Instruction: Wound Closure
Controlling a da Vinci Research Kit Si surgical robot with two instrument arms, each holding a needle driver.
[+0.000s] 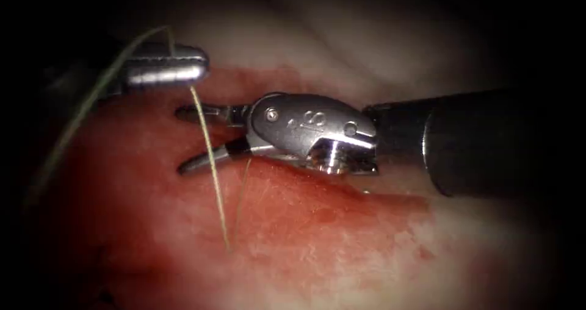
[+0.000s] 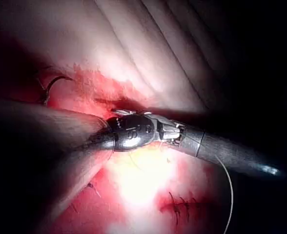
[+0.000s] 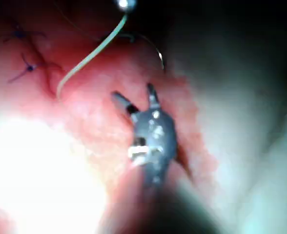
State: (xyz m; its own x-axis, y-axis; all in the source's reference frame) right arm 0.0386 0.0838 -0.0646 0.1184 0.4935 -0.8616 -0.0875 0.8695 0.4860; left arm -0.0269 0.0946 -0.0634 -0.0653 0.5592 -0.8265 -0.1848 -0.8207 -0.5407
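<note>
1. The left tool (image 1: 166, 66) sits at about 10 o'clock in the endoscope view. Its jaws are pressed together on the thread (image 1: 210, 163). Holding the strand up this way seems meant to lift it clear of the tissue (image 1: 342, 249) and keep it fairly straight.

2. From that grip the thread drops towards 6 o'clock and enters the tissue at about 7 o'clock of centre. A second length arcs away from the same tool towards 8 o'clock and hangs slack.

3. The right tool (image 1: 198, 138) comes in from 3 o'clock, with its tip just left of centre. Its jaws are apart and hold nothing. The raised strand passes across the gap between them, which looks like a deliberate line-up on the thread. I cannot tell whether either jaw touches it.

4. In the right wrist view, a thin curved arc near the right tool's (image 3: 133, 100) spread jaws may be the needle (image 3: 155, 51). It lies on or just above the tissue, and neither tool has hold of it. I cannot tell whether any part of it is in the tissue.

5. Red fluid (image 1: 317, 218) stains the surface from the centre towards 5 o'clock, and I cannot trace the line of the cut through it. Dark stitches (image 2: 180, 207) already sit in the tissue.
</note>
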